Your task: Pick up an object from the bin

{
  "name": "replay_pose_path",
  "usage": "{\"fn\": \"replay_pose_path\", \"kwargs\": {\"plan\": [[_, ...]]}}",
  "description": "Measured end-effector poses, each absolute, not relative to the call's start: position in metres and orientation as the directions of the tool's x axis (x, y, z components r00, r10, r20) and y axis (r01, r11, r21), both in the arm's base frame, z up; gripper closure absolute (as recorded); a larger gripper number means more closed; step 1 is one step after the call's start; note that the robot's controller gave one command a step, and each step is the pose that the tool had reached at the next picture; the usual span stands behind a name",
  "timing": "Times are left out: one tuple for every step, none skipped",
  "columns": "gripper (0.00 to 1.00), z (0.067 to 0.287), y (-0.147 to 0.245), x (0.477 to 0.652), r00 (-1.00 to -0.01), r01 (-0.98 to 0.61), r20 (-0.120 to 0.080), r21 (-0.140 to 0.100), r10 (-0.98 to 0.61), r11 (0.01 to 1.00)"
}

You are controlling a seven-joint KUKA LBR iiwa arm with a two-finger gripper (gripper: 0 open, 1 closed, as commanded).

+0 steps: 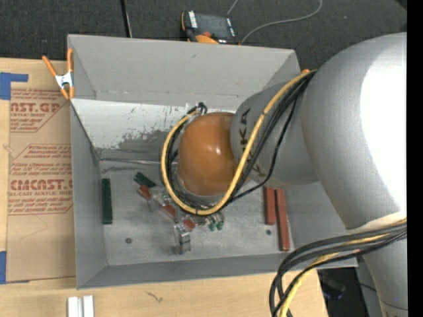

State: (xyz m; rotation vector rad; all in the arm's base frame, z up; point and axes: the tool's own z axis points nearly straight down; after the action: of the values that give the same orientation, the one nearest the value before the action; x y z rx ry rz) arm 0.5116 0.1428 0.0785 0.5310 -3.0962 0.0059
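I have the arm (317,144) reaching into the grey bin (86,177) from the right; its orange cover (205,154), with yellow and black cables (167,170) looped round it, hangs over the middle of the bin floor. Below the cover the claw (182,238) pokes out toward the near wall, low over the floor, with a grey metal end showing. The cover hides most of it, so I cannot tell whether the claw is wide or narrow, nor whether anything sits in it.

The task names no thing, so I go by what lies closest. A few small reddish-brown bits (164,207) lie just up and left of the claw, at the edge of the cover's shadow; a pair of small green bits (215,224) lies just to its right, near the cable loop. Whether the claw touches either, I cannot say.

Farther left a short dark green block (141,178) lies tilted, with a small red piece (144,191) just beside it; both are near the claw but apart from it. A long dark green bar (106,200) lies along the left wall, well apart from everything else; a long red-brown bar (276,218) lies along the right side of the floor, its far end under the arm. A tiny dark speck (129,241) sits alone on the bare floor toward the near left.
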Motion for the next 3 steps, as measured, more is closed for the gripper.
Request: {"fn": "replay_pose_path", "kwargs": {"plan": [[0.0,0.161,0.083,0.579,-0.961,-0.277,-0.013,-0.005,-0.277,0.961],[0.0,0.066,0.141,0.565,-0.954,-0.301,0.0,0.004,-0.301,0.954],[1.0,0.073,0.14,0.569,-0.955,-0.298,-0.008,0.003,-0.298,0.955]]}}
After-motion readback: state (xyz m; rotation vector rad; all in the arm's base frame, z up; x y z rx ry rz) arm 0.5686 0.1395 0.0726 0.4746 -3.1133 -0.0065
